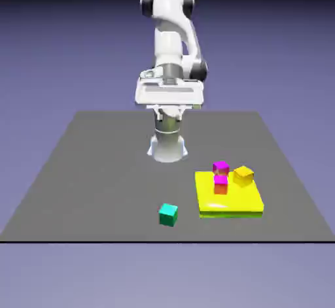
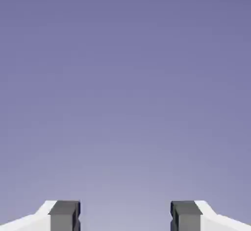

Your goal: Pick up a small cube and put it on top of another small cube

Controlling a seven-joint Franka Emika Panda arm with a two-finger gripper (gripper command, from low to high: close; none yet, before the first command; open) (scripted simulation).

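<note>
On the grey table (image 1: 98,169), small teal-green cube (image 1: 168,214), upright, alone, pincer (image 2: 125,215) spread wide, empty

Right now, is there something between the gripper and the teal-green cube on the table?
Nothing visible. The gripper is open and empty, facing only backdrop. The teal-green cube sits alone on the grey table, apart from the yellow slab holding the other cubes.

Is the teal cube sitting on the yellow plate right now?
No, the teal cube rests on the grey table, apart from the yellow plate.
</note>
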